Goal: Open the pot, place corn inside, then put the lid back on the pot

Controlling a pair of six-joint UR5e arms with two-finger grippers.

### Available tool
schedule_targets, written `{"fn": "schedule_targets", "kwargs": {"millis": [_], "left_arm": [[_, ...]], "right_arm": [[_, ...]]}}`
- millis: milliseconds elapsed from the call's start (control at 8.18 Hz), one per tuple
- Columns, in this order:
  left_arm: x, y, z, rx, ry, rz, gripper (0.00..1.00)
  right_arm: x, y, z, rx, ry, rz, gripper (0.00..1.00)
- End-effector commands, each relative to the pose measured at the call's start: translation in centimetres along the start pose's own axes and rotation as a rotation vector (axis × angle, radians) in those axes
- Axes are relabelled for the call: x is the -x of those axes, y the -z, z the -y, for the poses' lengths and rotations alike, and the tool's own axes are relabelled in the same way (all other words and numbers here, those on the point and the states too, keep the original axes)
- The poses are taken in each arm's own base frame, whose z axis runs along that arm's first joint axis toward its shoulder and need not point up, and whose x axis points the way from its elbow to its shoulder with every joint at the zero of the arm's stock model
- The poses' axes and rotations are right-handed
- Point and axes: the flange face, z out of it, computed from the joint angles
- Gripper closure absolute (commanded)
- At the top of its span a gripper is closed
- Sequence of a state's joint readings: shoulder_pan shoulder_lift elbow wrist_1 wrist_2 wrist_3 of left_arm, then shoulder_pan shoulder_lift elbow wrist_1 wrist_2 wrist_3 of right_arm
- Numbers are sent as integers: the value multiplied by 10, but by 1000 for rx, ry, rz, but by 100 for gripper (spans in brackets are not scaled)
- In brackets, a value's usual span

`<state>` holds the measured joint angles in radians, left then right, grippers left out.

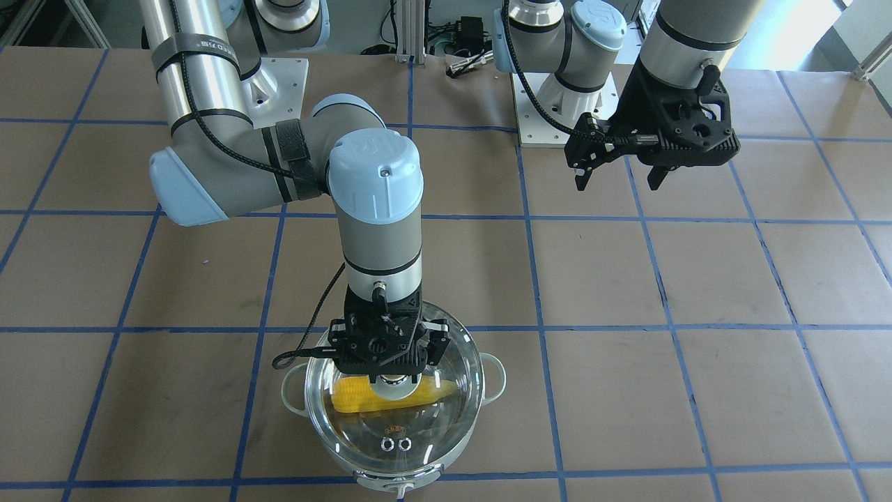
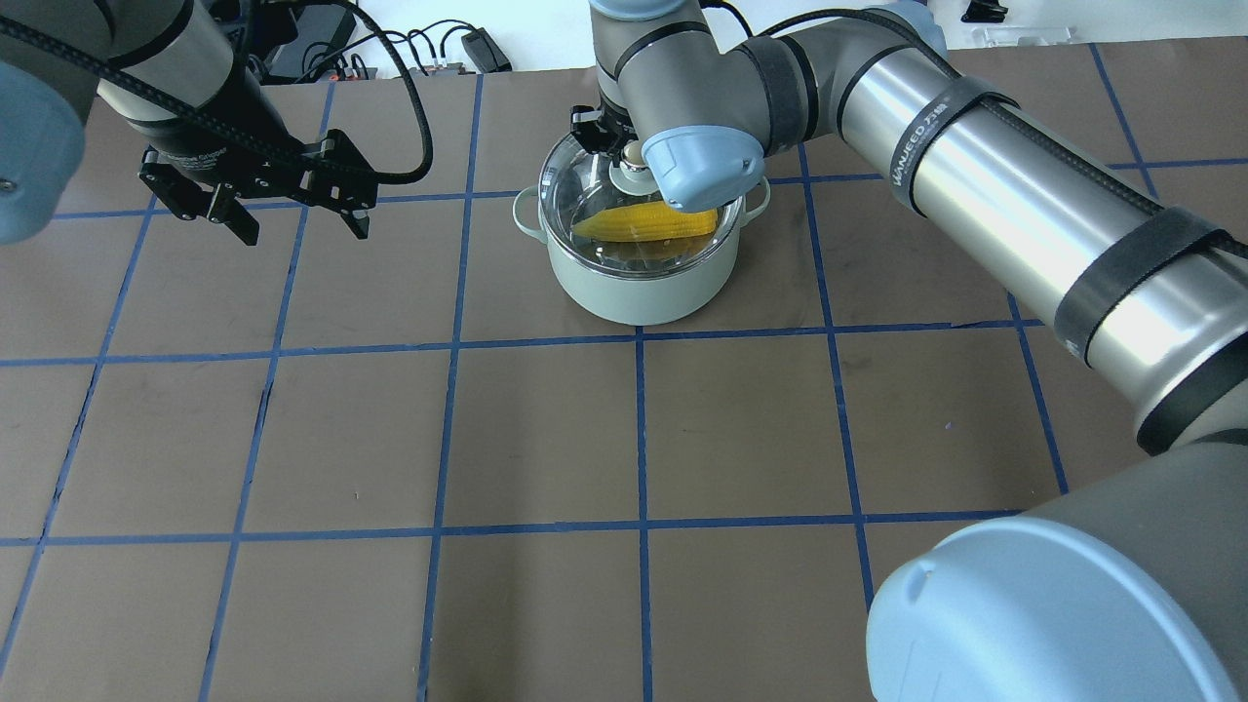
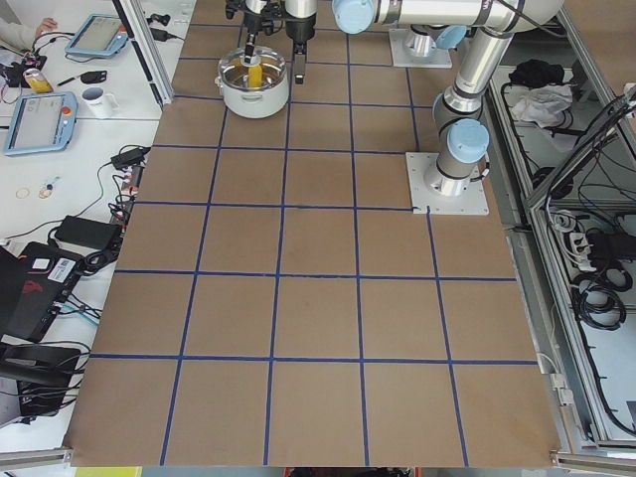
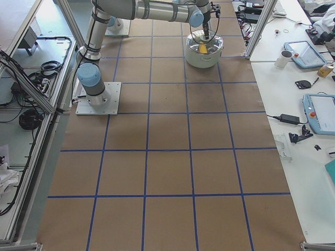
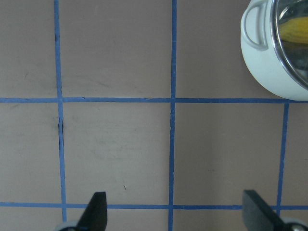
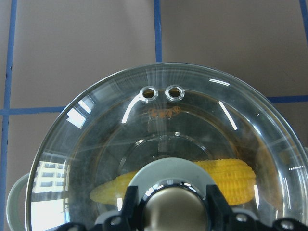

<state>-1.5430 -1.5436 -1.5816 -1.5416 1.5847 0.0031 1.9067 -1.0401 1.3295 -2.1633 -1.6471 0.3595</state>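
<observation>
The mint-green pot (image 2: 634,288) stands on the far side of the table. The yellow corn (image 2: 643,224) lies inside it, seen through the clear glass lid (image 1: 418,425) that sits on the pot's rim. My right gripper (image 1: 394,380) reaches straight down over the lid and is shut on its beige-gold knob; in the right wrist view the fingers (image 6: 130,211) hug the knob above the corn (image 6: 231,180). My left gripper (image 2: 304,232) is open and empty, held above the table well to the side of the pot (image 5: 269,72).
The brown table is marked with a blue tape grid (image 2: 639,439). The arms' base plates (image 1: 557,118) stand at the robot's side. Cables and a power brick (image 2: 478,49) lie past the far edge. Side benches hold tablets (image 4: 319,110) and a mug.
</observation>
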Motion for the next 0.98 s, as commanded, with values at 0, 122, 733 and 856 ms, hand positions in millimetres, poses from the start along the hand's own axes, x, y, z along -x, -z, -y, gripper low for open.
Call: {"fn": "schedule_targets", "kwargs": {"millis": [0, 122, 733, 856], "left_arm": [[0, 0, 0, 0, 1, -2, 0], [0, 0, 0, 0, 1, -3, 0], [-1, -2, 1, 3, 0, -5, 0], [-1, -2, 0, 3, 0, -6, 0]], "right_arm": [[-1, -4, -3, -3, 0, -2, 60], [-1, -4, -3, -4, 0, -4, 61], [-3, -5, -2, -12, 2, -17, 64], [-3, -5, -3, -11, 2, -18, 64]]}}
